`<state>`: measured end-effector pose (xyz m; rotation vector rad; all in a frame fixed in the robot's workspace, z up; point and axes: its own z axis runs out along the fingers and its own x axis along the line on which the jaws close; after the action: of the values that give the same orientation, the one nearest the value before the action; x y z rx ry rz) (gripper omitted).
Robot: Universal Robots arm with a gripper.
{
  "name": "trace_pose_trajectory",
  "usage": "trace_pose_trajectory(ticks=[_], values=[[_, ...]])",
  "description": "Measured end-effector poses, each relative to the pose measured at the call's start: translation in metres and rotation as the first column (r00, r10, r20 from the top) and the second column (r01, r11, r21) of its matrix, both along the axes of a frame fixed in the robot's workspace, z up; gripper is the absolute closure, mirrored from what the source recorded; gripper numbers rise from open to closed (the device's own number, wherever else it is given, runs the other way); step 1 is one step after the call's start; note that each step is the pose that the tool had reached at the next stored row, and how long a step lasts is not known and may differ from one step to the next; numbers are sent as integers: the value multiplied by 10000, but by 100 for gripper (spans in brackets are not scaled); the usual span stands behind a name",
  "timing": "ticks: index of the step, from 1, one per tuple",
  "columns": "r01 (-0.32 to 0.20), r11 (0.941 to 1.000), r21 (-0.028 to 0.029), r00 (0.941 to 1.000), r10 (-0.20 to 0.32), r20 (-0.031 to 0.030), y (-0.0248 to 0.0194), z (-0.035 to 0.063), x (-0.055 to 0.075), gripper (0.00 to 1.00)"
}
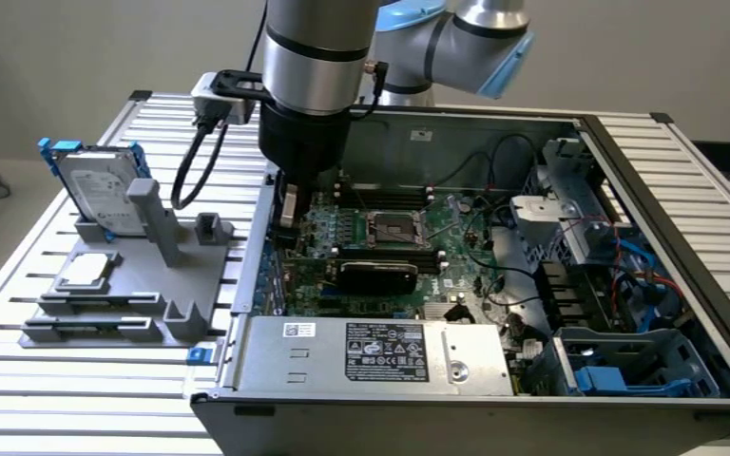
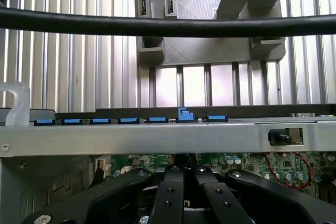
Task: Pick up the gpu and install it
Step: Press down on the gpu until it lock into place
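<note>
Gripper (image 2: 185, 179): the black fingers (image 2: 168, 203) are pressing together, low inside the open computer case (image 1: 669, 171), right over the motherboard (image 1: 467, 256); I cannot tell whether anything is pinched between them.
Arm (image 1: 320, 57): it is reaching straight down along the case wall on the exterior view's left, its black wrist section sitting just above the board's edge.
Gpu (image 1: 378, 275): one black-shrouded card is lying flat on the motherboard, just below the processor socket (image 1: 391, 228) and a little to the exterior view's right of the gripper; whether it is fully seated is not clear.
Cable (image 2: 168, 24): one thick black cable is crossing the wrist view above the case rim.
Blue clips (image 2: 128, 121): seven are lining the top of the case edge.
Grey fixture (image 1: 124, 275): one parts stand is sitting on the slatted table (image 1: 86, 399), outside the case.
Hard drive (image 1: 96, 185): one, standing upright in its blue frame on the fixture.
Silver chip (image 1: 88, 271): one square chip, lying flat on the fixture.
Power supply (image 1: 378, 356): one silver box, filling the near end of the case.
</note>
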<state>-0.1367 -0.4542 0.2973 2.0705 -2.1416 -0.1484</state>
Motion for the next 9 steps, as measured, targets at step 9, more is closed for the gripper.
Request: trace_pose_trajectory(ticks=[9], values=[[0, 10000, 14, 10000, 0, 13, 1, 79, 37, 89]])
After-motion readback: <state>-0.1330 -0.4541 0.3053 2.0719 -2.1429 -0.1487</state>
